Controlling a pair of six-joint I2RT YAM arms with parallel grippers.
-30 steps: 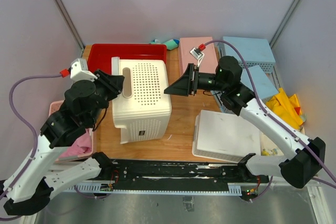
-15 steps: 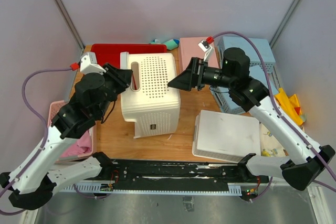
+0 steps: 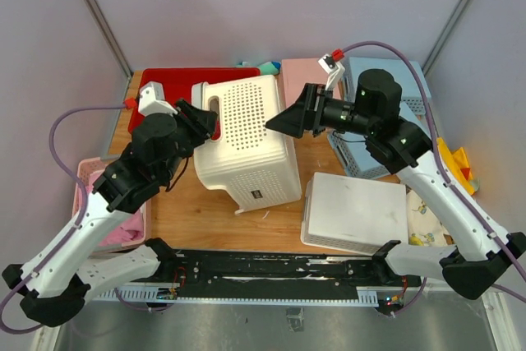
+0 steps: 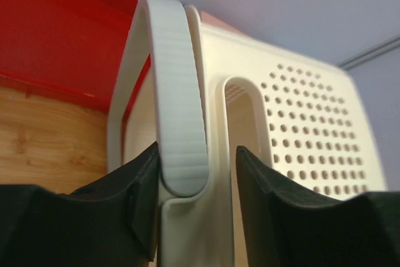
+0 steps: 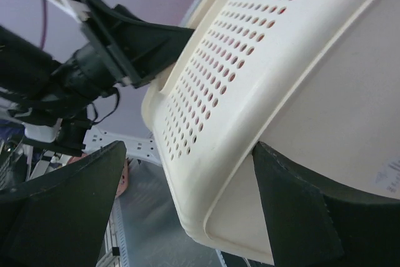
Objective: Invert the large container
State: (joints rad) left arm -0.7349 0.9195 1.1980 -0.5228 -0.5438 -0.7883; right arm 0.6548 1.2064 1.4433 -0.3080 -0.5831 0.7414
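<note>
On the wooden table (image 3: pixel 193 213), the deep cream perforated plastic basket (image 3: pixel 246 141) tilts on edge, rim straddled by the left gripper (image 4: pixel 197 161), clamp unclear; the right gripper (image 5: pixel 189 145) is spread wide. A loose hold risks it falling back.

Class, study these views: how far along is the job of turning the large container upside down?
Done: the large container is tipped roughly onto its side, side-wall sticker showing. In hand: the left gripper straddles its handle rim; the right gripper brackets it, open. Left: rolling it mouth-down.

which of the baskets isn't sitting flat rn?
The deep cream perforated container, tipped with its stickered side wall showing; the white basket and red tray lie flat.
</note>
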